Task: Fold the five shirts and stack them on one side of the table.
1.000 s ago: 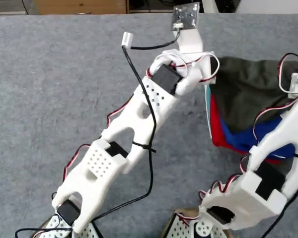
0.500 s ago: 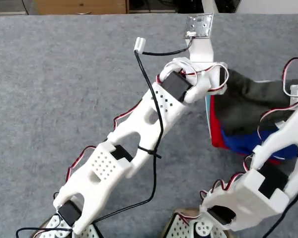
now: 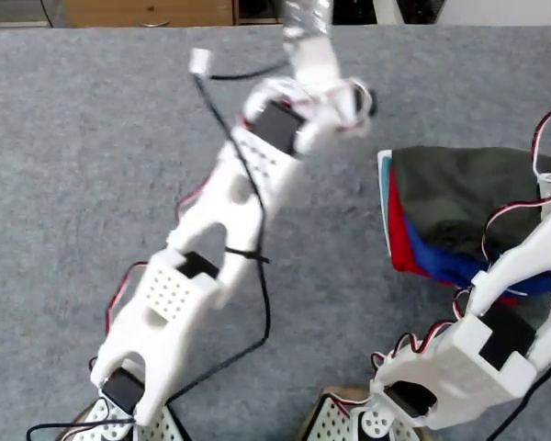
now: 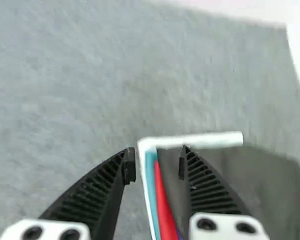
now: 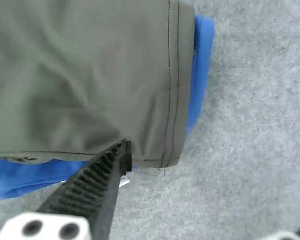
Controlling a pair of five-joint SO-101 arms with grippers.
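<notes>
Currently: a stack of folded shirts (image 3: pixel 459 197) lies on the right side of the grey felt-covered table (image 3: pixel 92 138). A dark olive-grey shirt (image 5: pixel 80 70) is on top. A blue shirt (image 5: pixel 200 60) pokes out under its hem. A red shirt (image 3: pixel 399 234) and a pale teal-and-white shirt (image 4: pixel 190 141) show as layered edges along the stack's inner side.

Left gripper (image 4: pixel 156 164): black ribbed jaws parted with nothing between them, held over bare felt. The stack's corner is seen just past the tips. The white left arm (image 3: pixel 211 248) stretches toward the table's far edge, apart from the stack.

Right gripper (image 5: pixel 215 190): jaws look spread wide and hold nothing. One black finger (image 5: pixel 105 175) has its tip at the olive shirt's hem; contact cannot be judged. The white right arm (image 3: pixel 496 322) crosses the stack's near edge.
</notes>
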